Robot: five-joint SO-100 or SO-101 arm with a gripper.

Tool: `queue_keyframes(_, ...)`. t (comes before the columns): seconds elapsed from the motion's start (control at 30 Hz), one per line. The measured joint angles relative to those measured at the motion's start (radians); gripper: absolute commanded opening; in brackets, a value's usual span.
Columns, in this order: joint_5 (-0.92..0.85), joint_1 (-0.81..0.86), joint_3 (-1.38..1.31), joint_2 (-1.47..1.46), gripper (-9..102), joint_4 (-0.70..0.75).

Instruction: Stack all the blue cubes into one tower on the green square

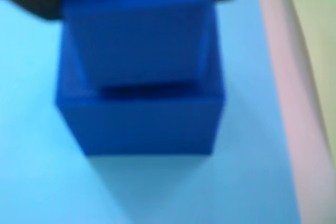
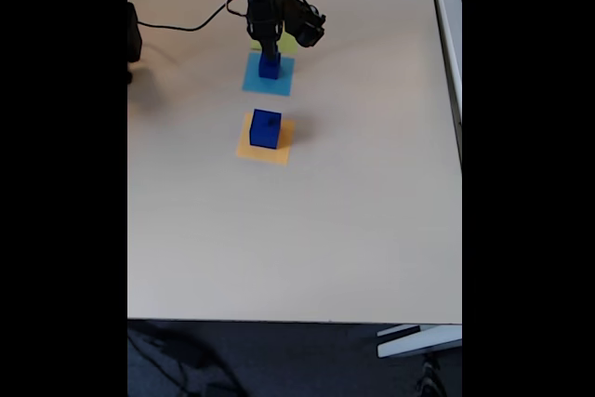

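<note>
Gripper (image 2: 269, 51) over stacked blue cubes (image 1: 139, 85), light-blue square (image 2: 268, 74)

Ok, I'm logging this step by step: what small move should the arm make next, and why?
Probably open the fingers: the gripper seems shut on the upper blue cube, which sits on a larger cube on the light-blue square, not the green square.
</note>
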Motion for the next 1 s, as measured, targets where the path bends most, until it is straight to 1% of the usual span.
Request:
queue_keyframes(0.2, 0.000, 0.000, 0.003, 0.000, 6, 0.000)
queue_keyframes(0.6, 0.000, 0.000, 0.009, 0.006, 15, -0.005)
queue_keyframes(0.73, 0.000, 0.000, 0.012, 0.006, 17, -0.009)
queue_keyframes(1.0, -0.014, 0.009, 0.017, 0.006, 22, -0.029)
